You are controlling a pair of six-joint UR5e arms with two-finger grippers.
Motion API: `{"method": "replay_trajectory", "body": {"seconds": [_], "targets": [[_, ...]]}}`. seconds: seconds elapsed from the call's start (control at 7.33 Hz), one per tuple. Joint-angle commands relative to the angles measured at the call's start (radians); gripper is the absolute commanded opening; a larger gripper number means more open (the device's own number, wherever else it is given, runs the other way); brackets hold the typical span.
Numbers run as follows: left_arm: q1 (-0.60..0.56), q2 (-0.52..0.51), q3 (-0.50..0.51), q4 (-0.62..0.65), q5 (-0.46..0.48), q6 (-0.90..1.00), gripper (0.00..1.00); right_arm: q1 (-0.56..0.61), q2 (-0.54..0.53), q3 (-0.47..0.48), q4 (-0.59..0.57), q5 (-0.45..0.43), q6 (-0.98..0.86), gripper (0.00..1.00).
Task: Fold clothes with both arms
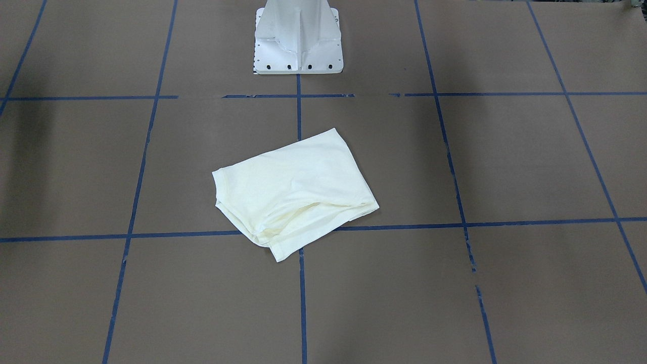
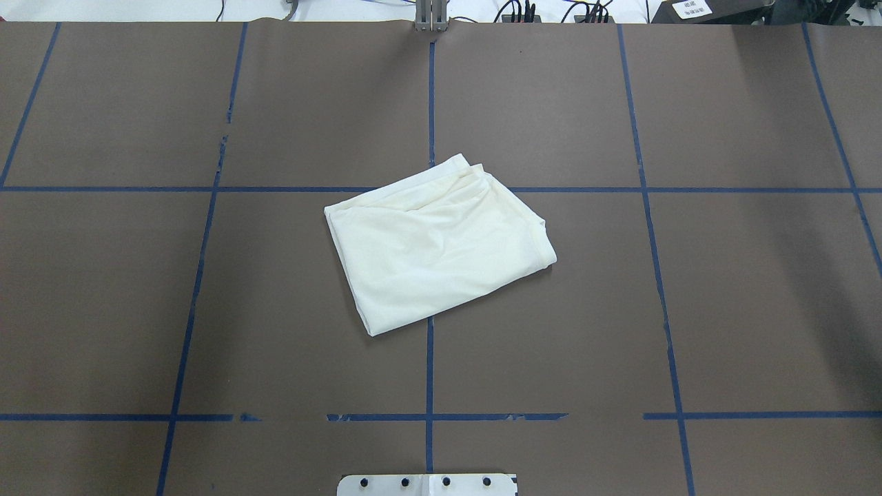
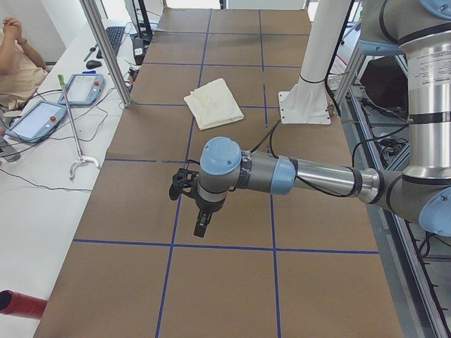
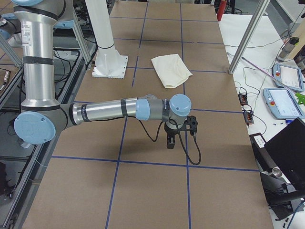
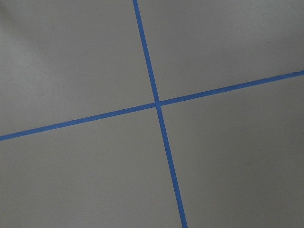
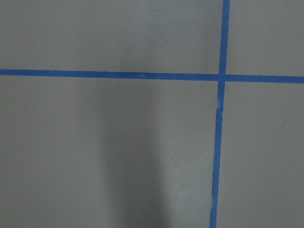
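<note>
The cream shirt (image 1: 298, 187) lies folded into a compact slanted rectangle at the table's middle, plain side up, no print showing. It also shows in the overhead view (image 2: 437, 251) and both side views (image 3: 213, 103) (image 4: 171, 70). The left arm (image 3: 310, 177) reaches out over the table's left end, far from the shirt; its gripper (image 3: 201, 227) points down, and I cannot tell whether it is open or shut. The right arm (image 4: 109, 111) does the same at the right end; its gripper (image 4: 170, 142) is also unclear. Both wrist views show only bare table.
The brown table cover (image 2: 275, 103) carries a grid of blue tape lines (image 2: 430, 372). The white pedestal base (image 1: 298, 45) stands at the robot's edge. A side bench with tablets (image 3: 35, 120) and a seated person (image 3: 17, 60) is beyond the far edge.
</note>
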Motion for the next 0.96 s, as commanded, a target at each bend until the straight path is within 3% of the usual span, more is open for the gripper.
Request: {"method": "replay_trajectory", "body": {"seconds": [0.0, 0.27, 0.82], "targets": [[0.032, 0.004, 0.011, 0.004, 0.001, -0.002, 1.00, 0.001, -0.009, 0.000, 0.040, -0.004, -0.008, 1.00], [0.103, 0.004, 0.053, 0.003, -0.007, -0.002, 1.00, 0.001, -0.011, 0.001, 0.040, -0.004, -0.004, 1.00], [0.117, 0.010, 0.073, 0.001, -0.008, -0.002, 1.00, -0.001, -0.026, 0.003, 0.040, -0.001, -0.008, 1.00]]}}
